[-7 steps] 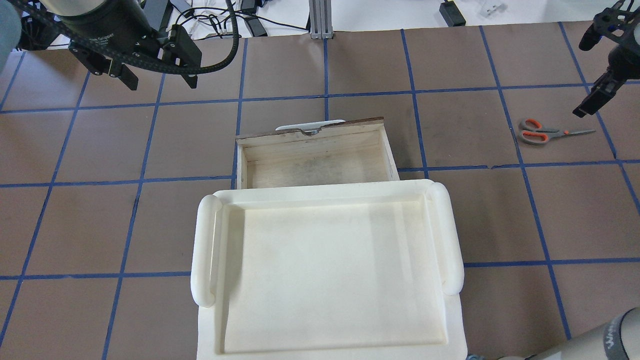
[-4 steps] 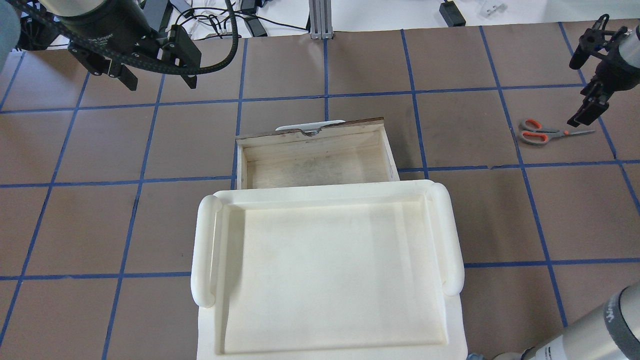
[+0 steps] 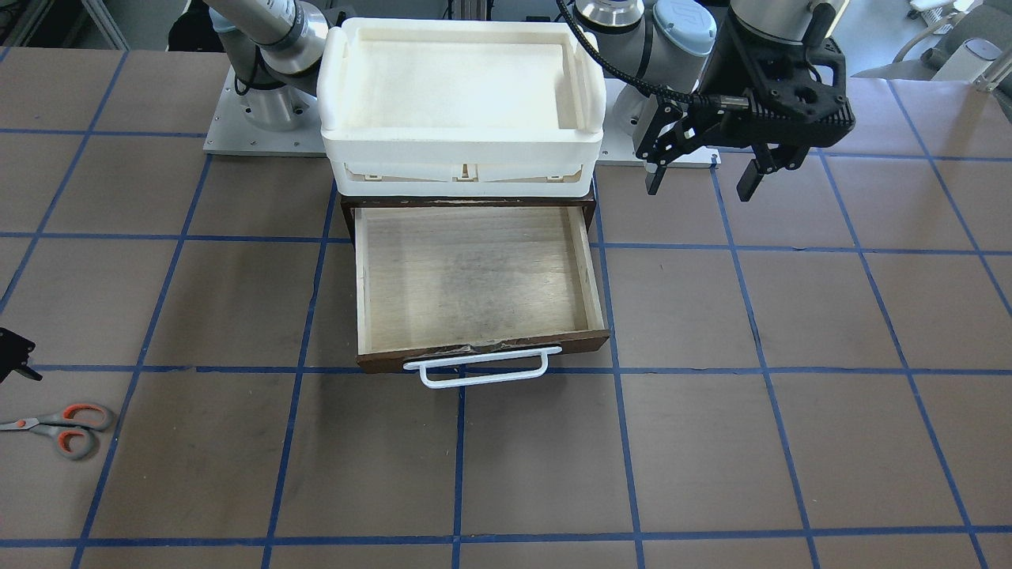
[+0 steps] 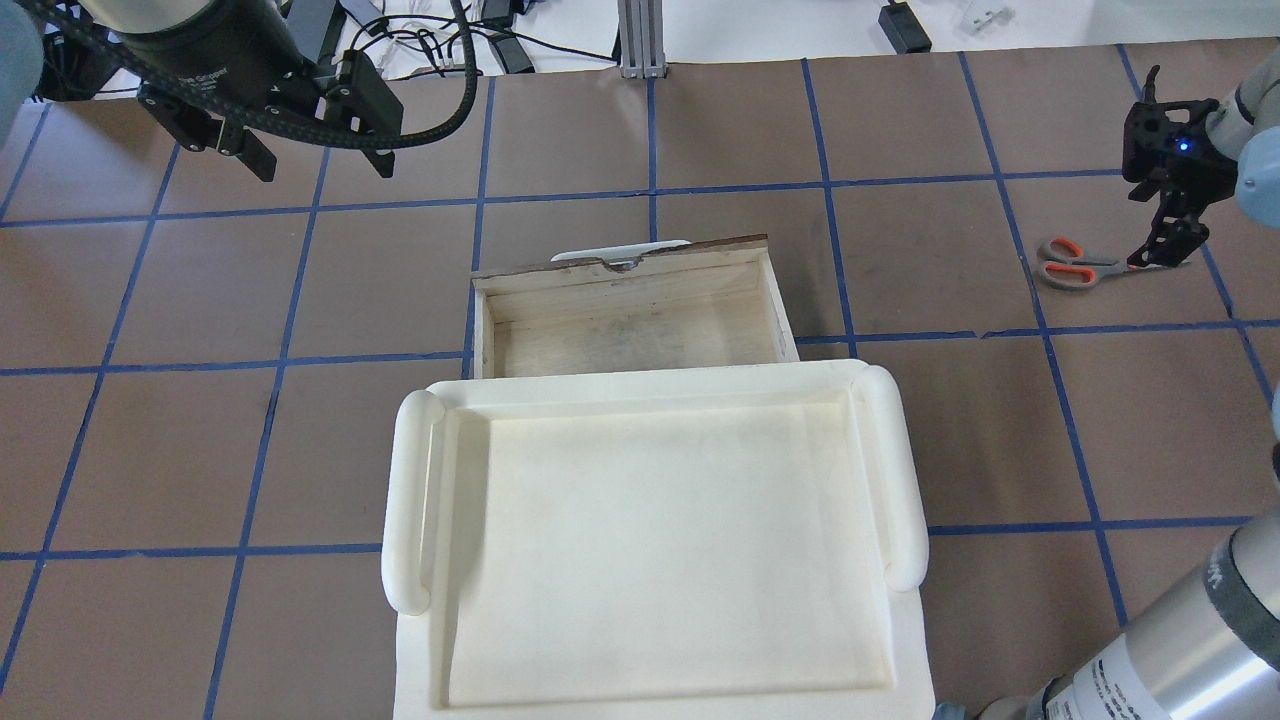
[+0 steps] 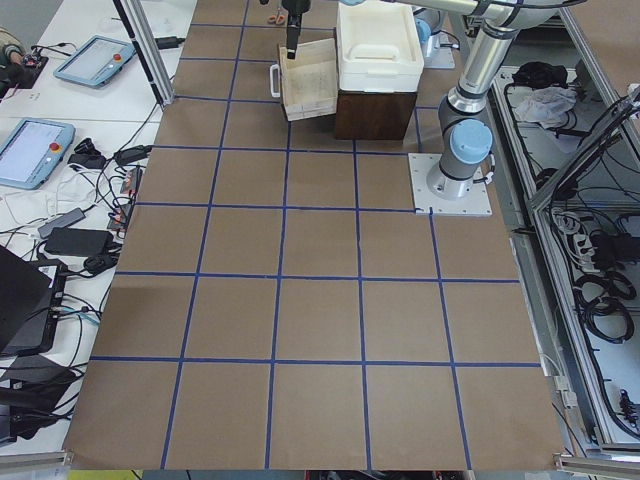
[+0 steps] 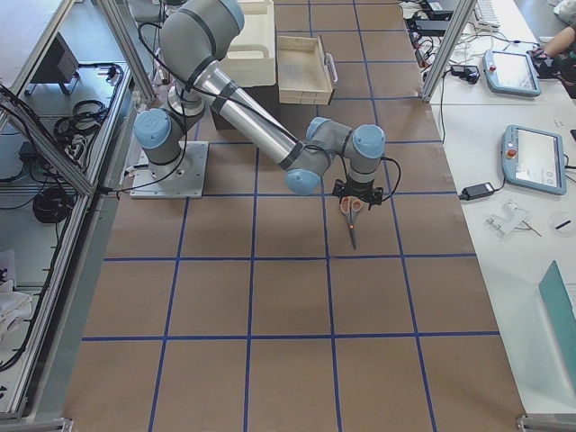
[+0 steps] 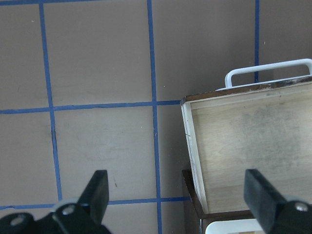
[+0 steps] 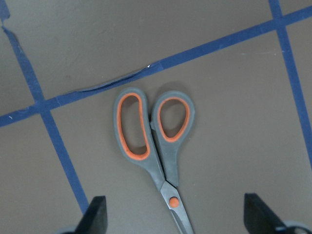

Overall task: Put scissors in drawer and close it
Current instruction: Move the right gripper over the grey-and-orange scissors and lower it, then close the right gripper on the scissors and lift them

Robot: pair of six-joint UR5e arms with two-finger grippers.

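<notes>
progress: you are looking at the very start, as i am judging it; no step of the task is showing as done.
scissors: the scissors (image 4: 1075, 268) are lying flat on the table (image 3: 711, 442), out on the robot's right and well apart from the drawer.
drawer: the drawer (image 3: 474, 276) is standing pulled open under the white tray (image 3: 462, 25), its pale floor lying bare.
right gripper: the right gripper (image 8: 176, 217) is hovering over the scissors, fingers spread wide to either side of the pivot, gripping nothing.
left gripper: the left gripper (image 3: 700, 183) is hanging open and empty beside the drawer.
remaining: you are waiting on the pick-up, the carry, the drop into the drawer and the push shut.
count: you are counting one pair of scissors, one drawer, one tray, two grippers.
</notes>
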